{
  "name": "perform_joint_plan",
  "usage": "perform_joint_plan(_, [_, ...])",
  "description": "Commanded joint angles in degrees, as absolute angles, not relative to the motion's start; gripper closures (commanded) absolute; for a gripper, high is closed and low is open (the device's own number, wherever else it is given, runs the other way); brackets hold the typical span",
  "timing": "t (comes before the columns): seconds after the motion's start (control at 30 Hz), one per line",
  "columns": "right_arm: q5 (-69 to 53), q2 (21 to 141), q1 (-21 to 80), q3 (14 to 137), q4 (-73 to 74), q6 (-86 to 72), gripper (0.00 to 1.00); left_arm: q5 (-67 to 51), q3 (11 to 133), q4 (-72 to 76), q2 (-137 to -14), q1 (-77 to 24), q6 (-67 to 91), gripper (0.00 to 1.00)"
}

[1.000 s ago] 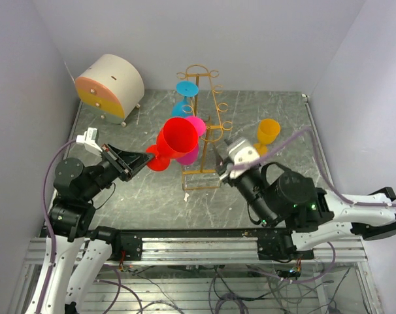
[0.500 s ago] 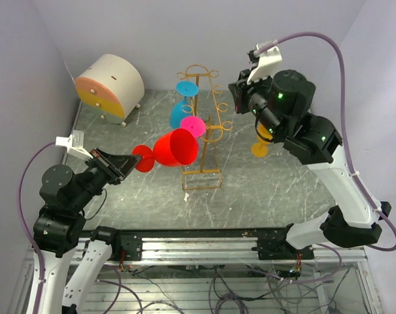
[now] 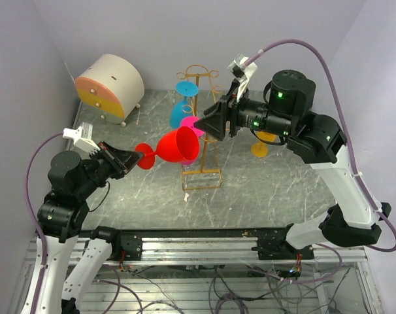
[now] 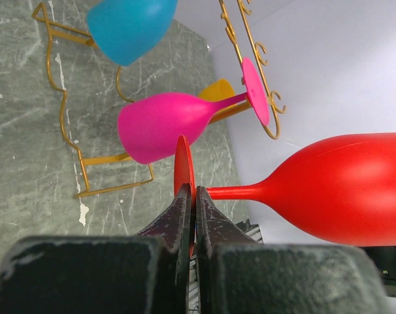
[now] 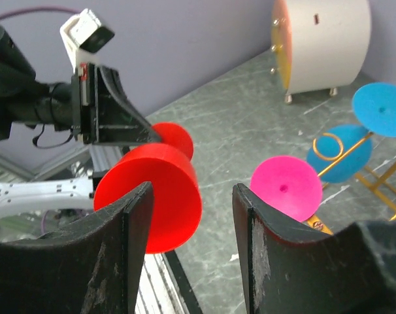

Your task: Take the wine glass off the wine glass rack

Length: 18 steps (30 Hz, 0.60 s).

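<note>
Nearest me, the left gripper (image 4: 190, 193) has its dark fingers pinching the thin flat foot of the red wine glass (image 4: 348, 186). The glass lies sideways in the air beside the wine glass rack (image 4: 106, 159), and the left wrist view cuts off its rim. The right gripper (image 5: 191, 196) is spread with nothing between its fingers, facing the glass's open mouth. Further back, a smooth pink glass (image 4: 159, 124) and a blue glass (image 4: 129, 26) hang on the thin gold wire. The right arm hides most of a yellow glass (image 3: 259, 150).
</note>
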<state>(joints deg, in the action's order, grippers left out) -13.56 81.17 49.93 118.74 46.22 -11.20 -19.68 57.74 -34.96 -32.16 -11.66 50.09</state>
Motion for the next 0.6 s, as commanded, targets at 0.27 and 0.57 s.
perform_joint_plan(0.27, [-19.76,82.24,49.88,113.83,47.35,-10.80,0.51,-21.67,61.64,-30.69,-33.41,-11.42,49.57,0.93])
perform_joint_plan(0.57, [-22.93,84.17,49.84,112.74,44.91,-11.42,0.82,-22.47,61.96,-29.63,-34.03,-11.43,49.85,0.93])
